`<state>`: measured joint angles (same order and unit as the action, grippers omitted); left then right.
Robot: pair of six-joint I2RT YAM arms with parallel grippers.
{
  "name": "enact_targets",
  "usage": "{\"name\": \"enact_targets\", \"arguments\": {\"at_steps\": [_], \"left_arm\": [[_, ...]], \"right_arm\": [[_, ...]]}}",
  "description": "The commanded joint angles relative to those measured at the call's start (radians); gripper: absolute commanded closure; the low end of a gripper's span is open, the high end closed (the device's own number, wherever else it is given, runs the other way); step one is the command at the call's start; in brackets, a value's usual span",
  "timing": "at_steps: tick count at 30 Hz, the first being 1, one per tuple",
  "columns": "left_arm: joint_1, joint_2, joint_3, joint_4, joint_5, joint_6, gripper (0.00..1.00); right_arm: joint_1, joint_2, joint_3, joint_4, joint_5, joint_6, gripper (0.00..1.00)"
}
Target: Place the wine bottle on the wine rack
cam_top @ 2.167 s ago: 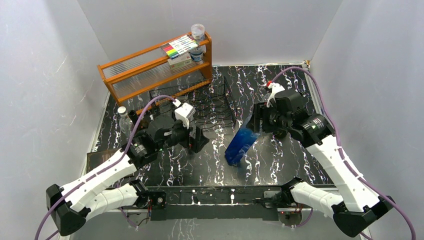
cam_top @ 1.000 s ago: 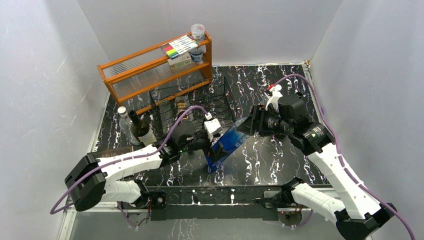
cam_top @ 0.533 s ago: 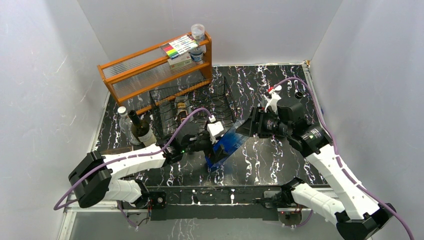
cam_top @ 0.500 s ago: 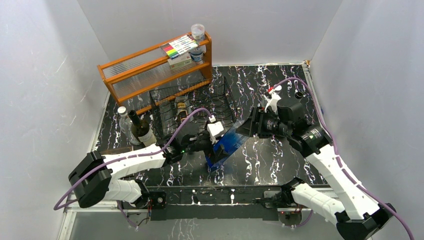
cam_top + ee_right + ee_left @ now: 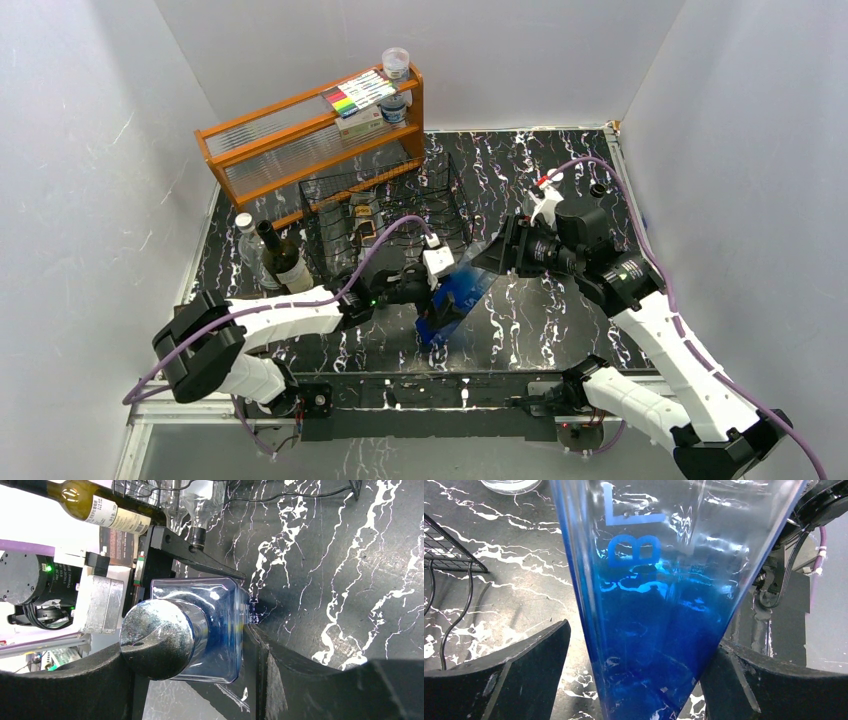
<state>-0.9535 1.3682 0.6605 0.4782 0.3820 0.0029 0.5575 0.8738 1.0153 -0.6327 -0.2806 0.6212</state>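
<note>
Mid-frame, left fingers (image 5: 504, 680), newly arrived, straddle the tilted wine bottle (image 5: 452, 295) base, spread wide and unclamped; right fingers (image 5: 310, 680) clamp its shoulder, so transfer to wine rack (image 5: 440, 215) looks near.

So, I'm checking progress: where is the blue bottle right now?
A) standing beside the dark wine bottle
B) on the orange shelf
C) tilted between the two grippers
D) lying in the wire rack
C: the blue bottle leans with the right gripper at its capped end and the left gripper straddling its body, in front of the wine rack.
</note>
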Motion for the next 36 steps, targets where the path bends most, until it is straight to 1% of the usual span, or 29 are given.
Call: {"name": "enact_targets", "arguments": {"at_steps": [1,7,9,11,15,17,18,20,21,22,24,25,27,28,29,30,33,36], "left_arm": [[-0.003,0.015,-0.014,0.079,-0.003,0.003,0.13],[-0.007,0.014,-0.060,0.168,0.023,-0.009,0.20],[-0.009,0.022,-0.069,0.203,0.090,-0.008,0.19],[-0.012,0.032,-0.071,0.218,0.123,-0.009,0.18],[-0.012,0.041,-0.088,0.222,0.094,0.005,0.15],[-0.013,0.043,-0.089,0.222,0.079,0.017,0.19],[-0.013,0.044,-0.088,0.222,0.073,0.023,0.30],[-0.012,0.039,-0.088,0.216,0.049,0.047,0.56],[-0.013,0.031,-0.089,0.211,0.024,0.062,0.66],[-0.013,0.019,-0.091,0.206,0.001,0.082,0.72],[-0.012,-0.009,-0.091,0.191,-0.027,0.134,0.80],[-0.012,-0.035,-0.087,0.175,-0.032,0.180,0.84],[-0.012,-0.076,-0.068,0.128,-0.050,0.257,0.92],[-0.011,-0.093,-0.056,0.099,-0.061,0.298,0.95],[-0.011,-0.106,-0.044,0.073,-0.072,0.346,0.99],[-0.011,-0.118,-0.034,0.050,-0.087,0.394,1.00],[-0.012,-0.149,-0.014,0.029,-0.142,0.526,1.00],[-0.012,-0.168,0.018,0.033,-0.191,0.668,1.00]], "right_arm": [[0.001,-0.056,0.014,0.184,-0.061,0.060,0.88],[0.000,-0.089,-0.014,0.251,-0.062,0.115,0.88],[0.001,-0.093,-0.019,0.261,-0.062,0.127,0.88],[0.001,-0.098,-0.023,0.263,-0.059,0.135,0.88],[0.000,-0.110,-0.029,0.268,-0.059,0.147,0.87],[0.001,-0.110,-0.035,0.271,-0.067,0.150,0.87],[0.001,-0.109,-0.035,0.269,-0.069,0.150,0.87],[0.001,-0.107,-0.033,0.260,-0.068,0.148,0.86],[0.000,-0.106,-0.029,0.251,-0.064,0.143,0.85],[0.001,-0.105,-0.022,0.235,-0.058,0.135,0.84],[0.001,-0.099,0.001,0.188,-0.043,0.106,0.77],[0.001,-0.096,0.013,0.161,-0.038,0.085,0.68],[0.001,-0.099,0.028,0.112,-0.029,0.058,0.46],[0.001,-0.104,0.032,0.093,-0.027,0.042,0.38],[0.000,-0.108,0.034,0.074,-0.024,0.024,0.32],[0.000,-0.112,0.039,0.055,-0.021,0.004,0.26],[0.000,-0.116,0.076,-0.013,0.017,-0.057,0.16],[0.001,-0.111,0.135,-0.057,0.042,-0.115,0.09]]}}
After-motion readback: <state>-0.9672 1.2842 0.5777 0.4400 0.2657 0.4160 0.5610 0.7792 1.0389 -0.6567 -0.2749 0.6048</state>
